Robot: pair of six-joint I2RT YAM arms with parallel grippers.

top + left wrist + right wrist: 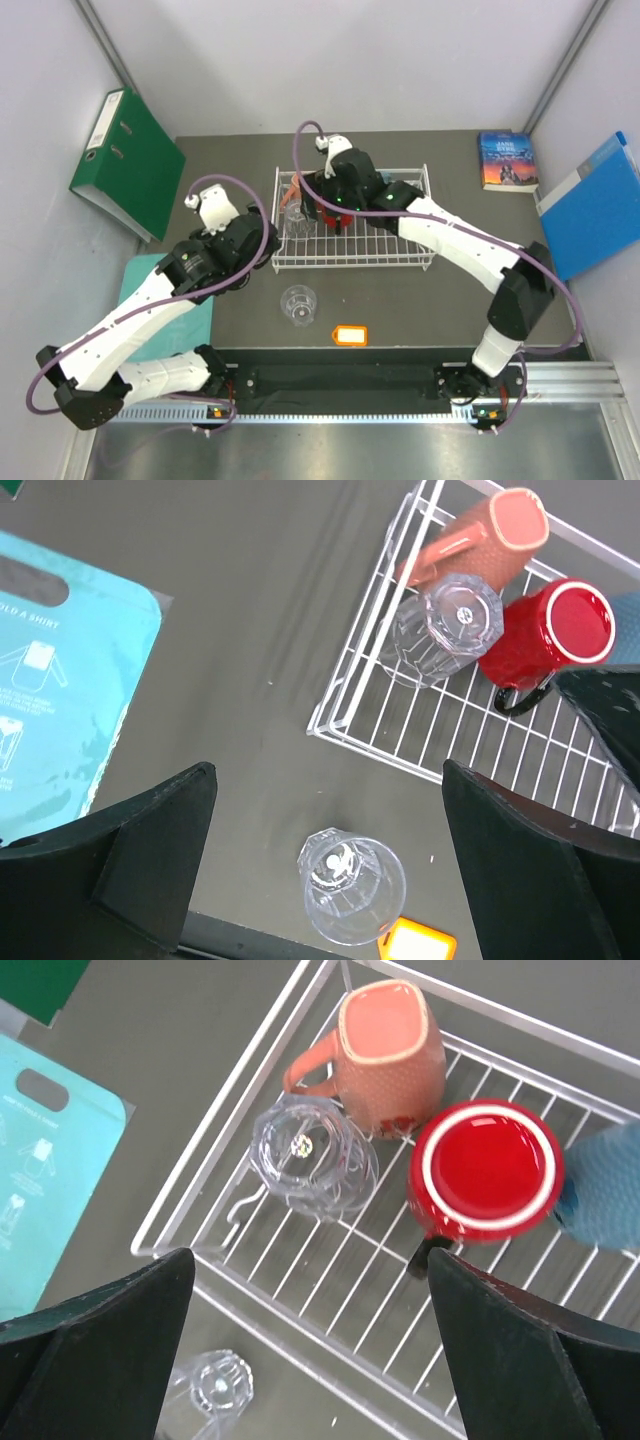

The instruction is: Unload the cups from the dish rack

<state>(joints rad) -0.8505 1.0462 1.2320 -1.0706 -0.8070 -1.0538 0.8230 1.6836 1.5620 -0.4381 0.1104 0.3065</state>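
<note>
- Top cam: dish rack (345,265) sits mid-table. Right arm (440,230) reaches over its left half, hiding most of what's inside. Left arm (150,310) ends just beside rack's left front corner. Table tumbler (299,303) stands outside, in front of rack, near an orange tag (350,334).
- Left wrist cam: left gripper (328,780) fingers spread wide, holding nothing, to the left of table tumbler (350,880). In rack's corner are rack tumbler (445,625), salmon mug (490,540) and red mug (545,635). Teal sheet (60,680) at left.
- Right wrist cam: right gripper (310,1260) fingers apart, empty, over rack (190,1215). Rack tumbler (312,1155) touches salmon mug (385,1050); red mug (488,1170) just beside, blue mug (605,1195) at right edge.
</note>
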